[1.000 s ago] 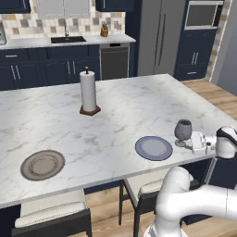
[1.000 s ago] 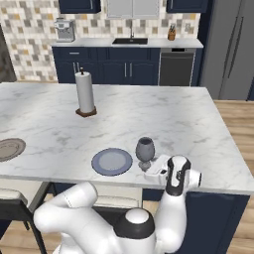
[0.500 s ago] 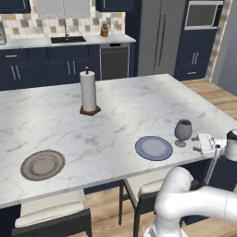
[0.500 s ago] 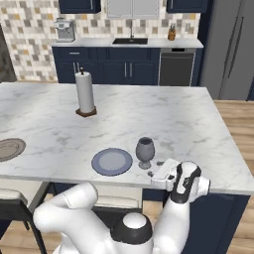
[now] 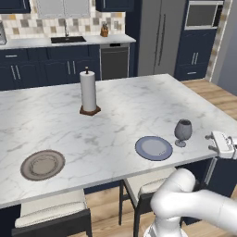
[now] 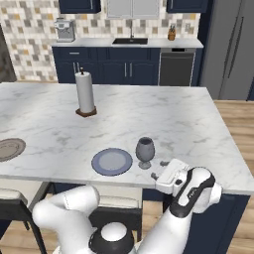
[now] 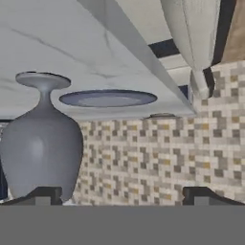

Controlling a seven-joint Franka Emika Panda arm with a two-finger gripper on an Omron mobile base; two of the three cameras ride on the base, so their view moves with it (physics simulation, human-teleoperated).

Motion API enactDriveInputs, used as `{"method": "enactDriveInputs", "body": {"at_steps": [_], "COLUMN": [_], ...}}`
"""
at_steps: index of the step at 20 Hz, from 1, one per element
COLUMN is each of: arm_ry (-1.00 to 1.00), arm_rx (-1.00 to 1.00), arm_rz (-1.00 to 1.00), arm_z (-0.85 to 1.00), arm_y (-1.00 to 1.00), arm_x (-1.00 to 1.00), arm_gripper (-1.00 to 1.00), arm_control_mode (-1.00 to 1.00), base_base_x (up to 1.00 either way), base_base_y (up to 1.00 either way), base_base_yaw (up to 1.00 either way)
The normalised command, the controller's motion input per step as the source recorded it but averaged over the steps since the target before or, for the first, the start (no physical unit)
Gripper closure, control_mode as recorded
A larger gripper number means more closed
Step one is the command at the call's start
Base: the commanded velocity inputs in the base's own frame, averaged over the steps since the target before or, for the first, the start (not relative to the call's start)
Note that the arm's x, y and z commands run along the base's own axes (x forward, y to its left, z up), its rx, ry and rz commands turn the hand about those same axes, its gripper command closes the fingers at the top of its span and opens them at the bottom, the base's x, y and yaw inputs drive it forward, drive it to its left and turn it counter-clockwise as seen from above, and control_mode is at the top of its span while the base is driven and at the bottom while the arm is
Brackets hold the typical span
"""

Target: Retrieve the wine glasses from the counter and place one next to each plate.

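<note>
My gripper (image 6: pixel 158 174) wide open and holding nothing, just off the island edge, grey wine glass (image 6: pixel 145 152) standing upright right beside the bluish plate (image 6: pixel 112 161), brownish plate (image 5: pixel 42 165) far along.

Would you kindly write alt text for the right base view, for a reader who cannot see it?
A smoky wine glass stands upright on the marble island just right of a bluish plate, with the robot's open claw beside it. A brownish plate lies far left and a paper towel roll stands behind.
</note>
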Motion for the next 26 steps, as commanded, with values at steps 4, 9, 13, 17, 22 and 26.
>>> {"method": "enactDriveInputs", "body": {"at_steps": [4, 9, 13, 17, 22, 26], "arm_ry": [-0.12, -0.16, -0.16, -0.1, -0.08, -0.13], "arm_rx": [0.0, -0.07, -0.13, 0.0, 0.0, 0.0], "arm_rz": [0.0, 0.0, 0.0, 0.0, 0.02, 0.03], "arm_z": [0.8, 0.55, 0.57, 0.71, 0.8, 0.72], "arm_y": [0.31, 0.74, 0.73, 0.21, 0.24, 0.38], "arm_x": [-0.41, -0.21, -0.21, -0.39, -0.36, -0.64], "arm_gripper": [-1.0, -1.0, -1.0, -1.0, -1.0, -1.0], "arm_control_mode": [-1.0, -1.0, -1.0, -1.0, -1.0, -1.0], "base_base_x": [0.0, 0.0, 0.0, 0.0, 0.0, 0.0], "base_base_y": [0.0, 0.0, 0.0, 0.0, 0.0, 0.0], "base_base_yaw": [0.0, 0.0, 0.0, 0.0, 0.0, 0.0]}}
